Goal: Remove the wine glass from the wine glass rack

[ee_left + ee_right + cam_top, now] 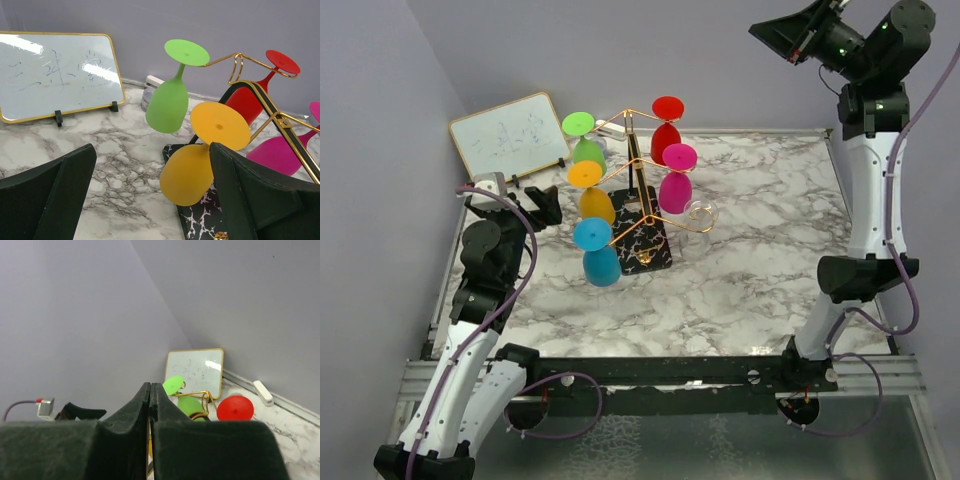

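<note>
Whiteboard (510, 148) propped upright, far-left corner of marble table (760, 290).

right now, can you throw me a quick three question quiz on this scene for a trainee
1. Seen from above, which wine glass on the wine glass rack hangs nearest the near edge of the table? A green, B blue, C red.
2. True or false: the right gripper is holding the red wine glass.
3. Fill in: the gold-framed ___ stands propped at the table's far left corner.

Key
1. B, the blue wine glass.
2. False: it is shut on nothing, raised high above the table.
3. whiteboard
</note>
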